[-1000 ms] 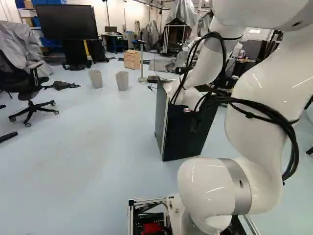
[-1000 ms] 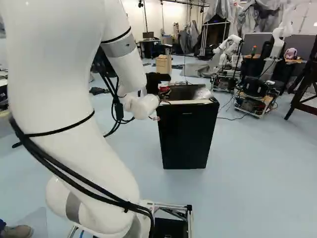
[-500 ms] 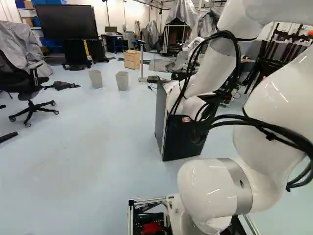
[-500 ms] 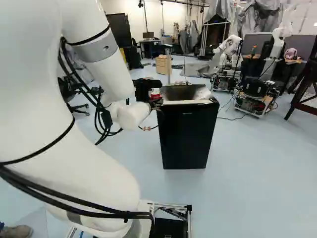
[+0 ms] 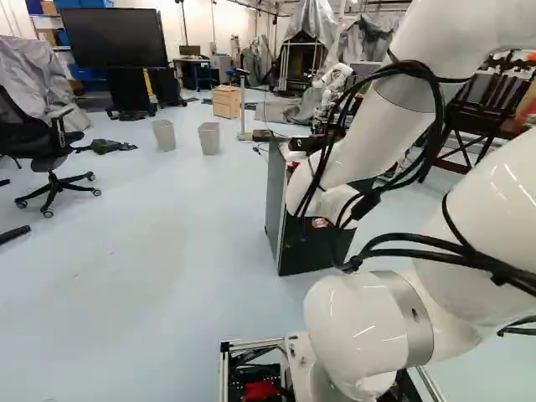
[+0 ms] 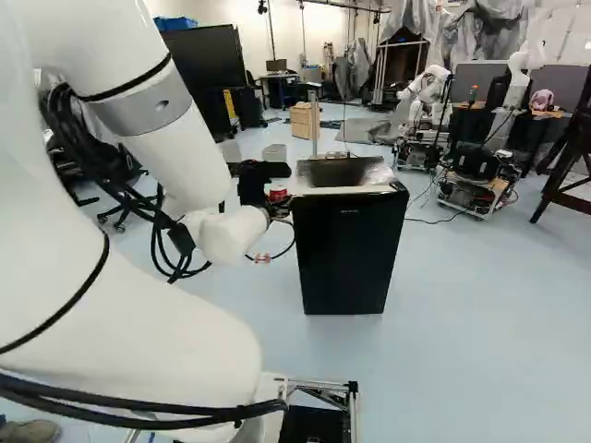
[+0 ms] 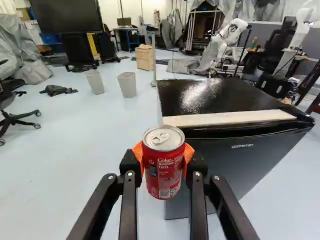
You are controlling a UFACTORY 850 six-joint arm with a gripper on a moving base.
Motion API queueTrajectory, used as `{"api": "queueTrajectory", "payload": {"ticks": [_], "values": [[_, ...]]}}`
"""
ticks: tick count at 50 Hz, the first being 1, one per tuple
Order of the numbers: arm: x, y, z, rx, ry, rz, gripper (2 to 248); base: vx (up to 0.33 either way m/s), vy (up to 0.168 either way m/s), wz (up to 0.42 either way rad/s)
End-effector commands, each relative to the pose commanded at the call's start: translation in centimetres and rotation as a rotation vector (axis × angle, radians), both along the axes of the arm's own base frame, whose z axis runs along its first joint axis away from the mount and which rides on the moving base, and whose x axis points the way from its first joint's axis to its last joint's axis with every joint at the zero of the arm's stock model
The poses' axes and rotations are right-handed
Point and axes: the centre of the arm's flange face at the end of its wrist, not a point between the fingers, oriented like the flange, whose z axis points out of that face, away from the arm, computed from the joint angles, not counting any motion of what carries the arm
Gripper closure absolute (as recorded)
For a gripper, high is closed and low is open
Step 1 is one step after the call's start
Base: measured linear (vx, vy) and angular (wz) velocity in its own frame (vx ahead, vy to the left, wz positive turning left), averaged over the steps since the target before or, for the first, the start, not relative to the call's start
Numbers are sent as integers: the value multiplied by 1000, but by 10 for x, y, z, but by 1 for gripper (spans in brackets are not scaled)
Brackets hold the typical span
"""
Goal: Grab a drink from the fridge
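Soda can (image 7: 164,167) pinched in claw (image 6: 276,189), outside fridge (image 6: 346,258); fridge door (image 7: 235,165) closed.

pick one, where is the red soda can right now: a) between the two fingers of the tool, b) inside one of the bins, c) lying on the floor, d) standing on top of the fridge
a: the red can sits upright between the orange pads of the tool, which press it from both sides.
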Motion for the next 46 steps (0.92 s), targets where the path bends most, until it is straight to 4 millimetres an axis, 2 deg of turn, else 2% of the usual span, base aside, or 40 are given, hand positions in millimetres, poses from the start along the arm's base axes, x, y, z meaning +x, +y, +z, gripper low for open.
{"api": "queueTrajectory", "payload": {"ticks": [22, 46], "values": [[-24, 6, -9, -1, 25, 23, 153, 0, 0, 0], [-29, 7, -10, -1, 29, 27, 153, 0, 0, 0]]}}
